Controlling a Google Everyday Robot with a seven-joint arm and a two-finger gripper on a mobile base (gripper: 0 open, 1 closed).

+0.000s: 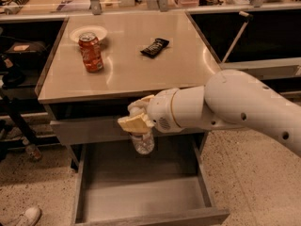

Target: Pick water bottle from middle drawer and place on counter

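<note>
The water bottle is a small clear plastic bottle, held upright in my gripper, whose pale fingers are shut around its upper part. It hangs in the air above the open middle drawer, in front of the closed grey drawer front and just below the counter edge. The drawer floor is bare. The counter is a smooth beige top above and behind the gripper. My white arm comes in from the right.
On the counter stand an orange soda can, a white plate behind it, and a dark snack packet. Dark shelving flanks the cabinet on both sides. A white shoe lies on the floor at bottom left.
</note>
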